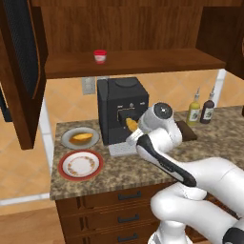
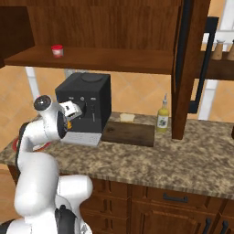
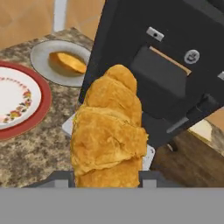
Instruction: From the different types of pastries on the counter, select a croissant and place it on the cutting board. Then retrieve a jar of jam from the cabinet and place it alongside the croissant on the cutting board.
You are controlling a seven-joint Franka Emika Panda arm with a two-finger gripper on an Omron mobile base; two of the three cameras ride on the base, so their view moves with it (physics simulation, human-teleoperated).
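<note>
A golden croissant (image 3: 109,135) stands between my fingertips, with my gripper (image 3: 107,180) shut on it. It hangs above the counter in front of the black coffee machine (image 3: 166,65), and shows as an orange patch (image 1: 131,125) past my wrist. The dark cutting board (image 2: 128,133) lies to the right of the machine, also seen at the hand view's lower right (image 3: 188,162). A small jam jar (image 1: 100,56) with a red lid stands on the open cabinet shelf above, at the far left in the right base view (image 2: 57,50).
A red-rimmed plate (image 1: 81,165) sits bare at the counter's left, with a grey plate (image 1: 66,139) behind it holding another pastry (image 1: 81,138). Two bottles (image 1: 194,110) (image 1: 208,109) stand at the back right. Open cabinet doors (image 1: 21,71) (image 2: 187,68) hang at both sides.
</note>
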